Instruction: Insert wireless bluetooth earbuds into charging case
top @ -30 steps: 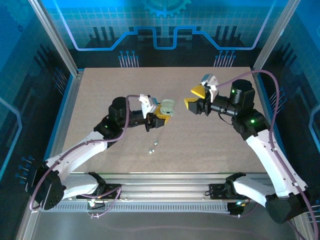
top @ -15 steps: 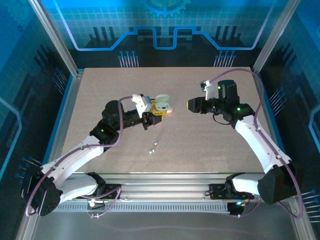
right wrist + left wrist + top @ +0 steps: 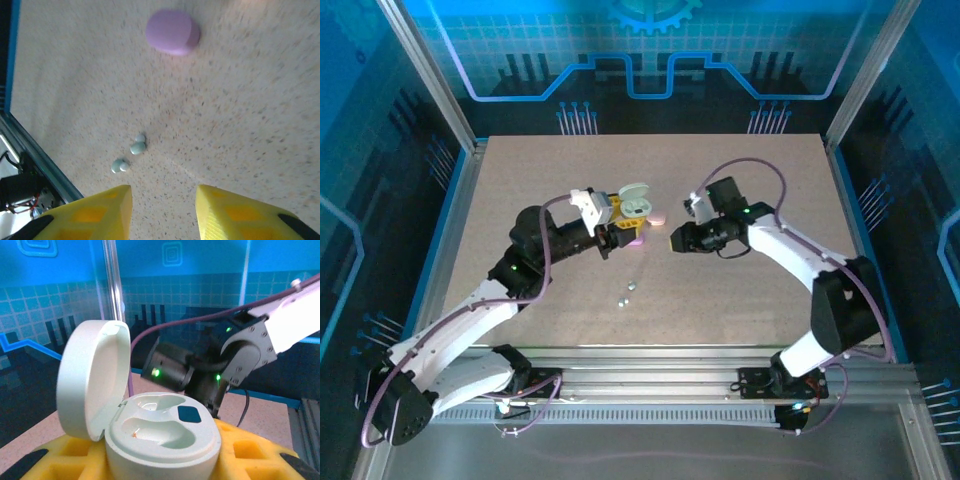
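Note:
My left gripper [image 3: 618,222] is shut on the pale mint-white charging case [image 3: 162,432], held off the table with its lid [image 3: 92,377] swung open to the left. Both wells of the case look bare. Two pale mint earbuds [image 3: 632,285] [image 3: 623,299] lie on the table in front of the left gripper; in the right wrist view these earbuds [image 3: 138,145] [image 3: 120,165] sit just left of and beyond the yellow fingers. My right gripper [image 3: 673,243] [image 3: 164,210] is low over the table, pointing left, open with nothing between its fingers.
A shut purple oval case [image 3: 172,31] [image 3: 633,241] lies straight ahead of the right gripper, under the left gripper's tip. A pink oval case [image 3: 658,218] lies just behind it. The table's near rail [image 3: 30,150] runs close in front of the earbuds.
The right arm has swung left and down toward the table's middle, its jaws narrowing. The left gripper has carried the case a little left, and the lid now stands open.

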